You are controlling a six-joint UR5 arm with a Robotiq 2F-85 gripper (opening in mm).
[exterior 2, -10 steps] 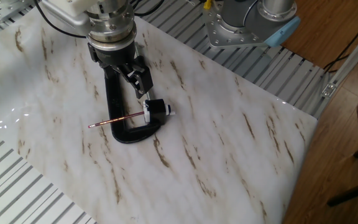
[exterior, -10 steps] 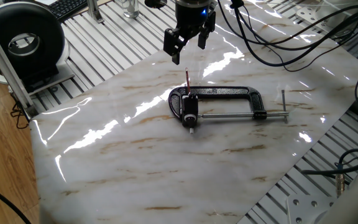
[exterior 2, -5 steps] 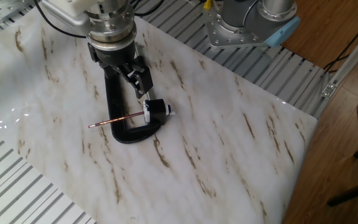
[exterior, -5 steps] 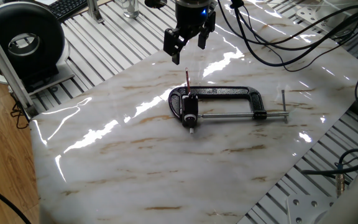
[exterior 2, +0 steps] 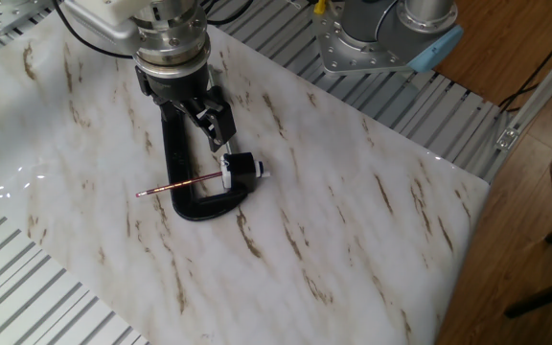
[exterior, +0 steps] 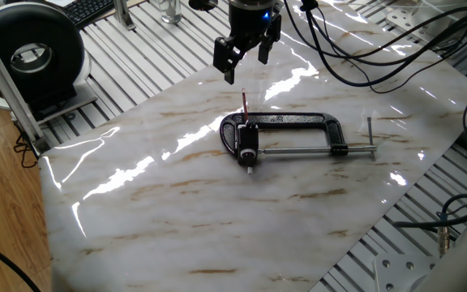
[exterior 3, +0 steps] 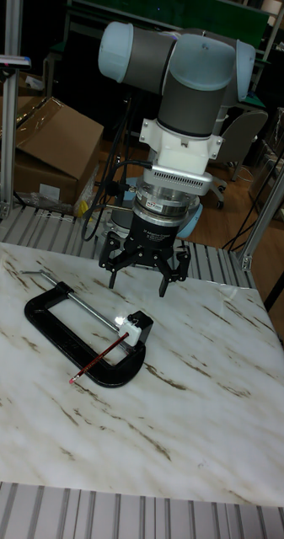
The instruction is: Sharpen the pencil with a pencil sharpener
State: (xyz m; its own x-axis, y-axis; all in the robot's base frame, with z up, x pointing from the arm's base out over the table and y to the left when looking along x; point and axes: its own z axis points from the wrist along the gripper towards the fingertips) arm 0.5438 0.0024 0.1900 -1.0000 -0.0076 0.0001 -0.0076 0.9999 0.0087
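**Jaws wide open, nothing between them**

Jaws spread wide and empty, black fingers [exterior 3: 112, 268] pointing down, hovering clear above the white marble-patterned surface [exterior: 177, 203]. Below them lies the large black C-shaped metal clamp [exterior: 298, 122], flat on the surface. Down at its curved end sits the small black blocky pencil sharpener [exterior: 248, 146], right at the tip of the clamp's long silver screw rod [exterior: 314, 150], white end facing toward the frame. And there's the thin dark-red pencil [exterior 2: 180, 185]: one end at the sharpener, shaft crossing the clamp frame, far end poking out beyond it. Jaws are well apart from pencil and sharpener, touching nothing.
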